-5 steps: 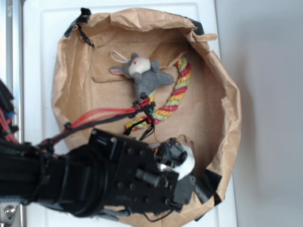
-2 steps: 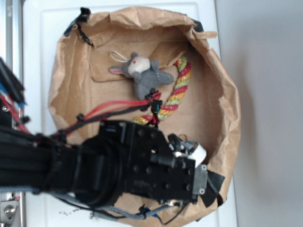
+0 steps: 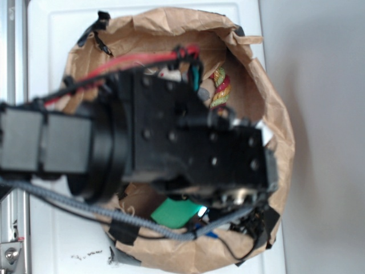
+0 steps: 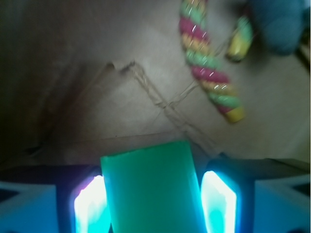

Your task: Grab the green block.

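Observation:
The green block (image 4: pixel 150 189) is a flat bright-green slab standing between my gripper's (image 4: pixel 153 199) two glowing fingers (image 4: pixel 90 204) in the wrist view, with the pads against its sides. It is held above the brown paper floor. In the exterior view a corner of the green block (image 3: pixel 177 212) shows below my black arm (image 3: pixel 171 137). The arm is close to the camera there and hides the fingers.
A crumpled brown paper bag (image 3: pixel 279 125) rings the work area on a white surface. A twisted red-yellow-green rope (image 4: pixel 209 73) lies on the bag floor, also showing in the exterior view (image 3: pixel 219 85). A grey plush mouse (image 4: pixel 277 24) lies beyond it, mostly hidden in the exterior view.
My arm has risen towards the camera and moved up the image, covering the mouse and most of the rope. The green block now shows beneath it.

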Controlling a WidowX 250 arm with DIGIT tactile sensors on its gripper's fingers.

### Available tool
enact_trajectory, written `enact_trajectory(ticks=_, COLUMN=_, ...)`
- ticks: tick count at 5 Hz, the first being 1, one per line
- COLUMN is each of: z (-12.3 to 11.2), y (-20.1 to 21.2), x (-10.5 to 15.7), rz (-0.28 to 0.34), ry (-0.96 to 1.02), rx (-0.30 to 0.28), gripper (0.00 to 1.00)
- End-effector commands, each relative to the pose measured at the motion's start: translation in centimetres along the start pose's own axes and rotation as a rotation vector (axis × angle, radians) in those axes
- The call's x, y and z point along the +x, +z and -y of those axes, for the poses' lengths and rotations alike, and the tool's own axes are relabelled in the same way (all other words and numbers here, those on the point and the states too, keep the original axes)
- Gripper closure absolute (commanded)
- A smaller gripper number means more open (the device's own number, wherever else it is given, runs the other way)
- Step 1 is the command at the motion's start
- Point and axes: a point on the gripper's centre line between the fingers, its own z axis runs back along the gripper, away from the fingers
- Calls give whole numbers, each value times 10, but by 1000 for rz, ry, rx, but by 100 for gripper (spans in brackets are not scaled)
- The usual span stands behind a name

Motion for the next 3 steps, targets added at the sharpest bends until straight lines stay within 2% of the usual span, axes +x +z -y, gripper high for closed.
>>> enact_trajectory(ticks=1, z=-22, y=75, x=39, rz=195, ry=72, rx=-199, gripper=100)
enact_trajectory(ticks=2, z=-37, y=71, x=46, rz=231, ry=57, rx=-201, gripper=100)
enact_trajectory(ticks=3, z=-37, y=60, x=38, rz=347, ry=-13, rx=-153, gripper=26)
